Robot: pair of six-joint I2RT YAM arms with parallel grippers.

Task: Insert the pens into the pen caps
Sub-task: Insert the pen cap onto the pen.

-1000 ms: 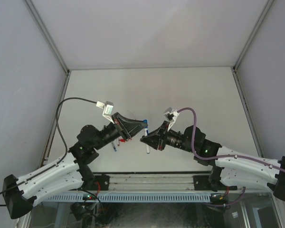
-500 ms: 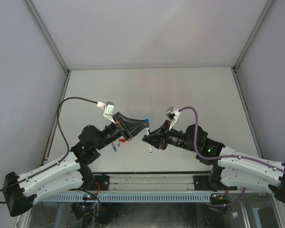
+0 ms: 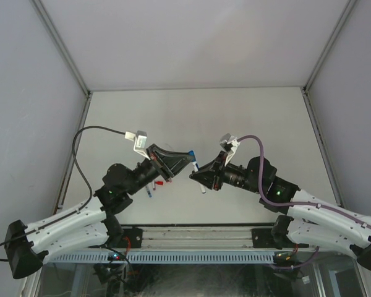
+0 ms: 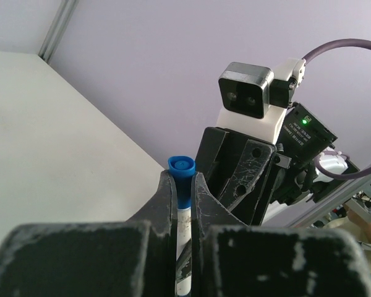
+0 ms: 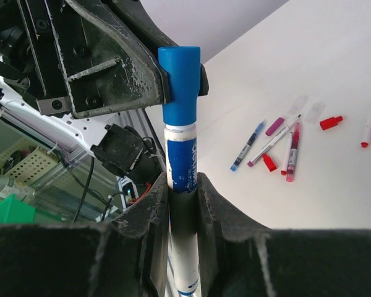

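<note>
My left gripper (image 3: pixel 188 163) (image 4: pixel 182 184) is shut on a blue pen cap (image 4: pixel 181 167) (image 5: pixel 179 83) (image 3: pixel 191 156). My right gripper (image 3: pixel 198 174) (image 5: pixel 181 185) is shut on a white pen with a blue label (image 5: pixel 180 158) (image 3: pixel 202 186). The pen's top end meets the cap's open end and they look joined in line. Both grippers sit tip to tip above the table's near middle. Loose pens lie on the table: a blue one (image 5: pixel 247 146), a magenta one (image 5: pixel 273 141), a red one (image 5: pixel 292 151) and a red-tipped one (image 5: pixel 368 132). Two red caps (image 5: pixel 269 163) (image 5: pixel 331 122) and a magenta cap (image 5: pixel 274 126) lie among them.
The loose pens and caps (image 3: pixel 153 184) lie under and just left of the left gripper, near the table's front edge. The right arm's wrist camera (image 4: pixel 247 90) and purple cable (image 3: pixel 255 158) stand close behind the meeting point. The white table (image 3: pixel 235 117) stretches back to the enclosure walls.
The right gripper has moved up and right with the pen, staying about as far from the left gripper. The left gripper has barely moved. Both grips are unchanged.
</note>
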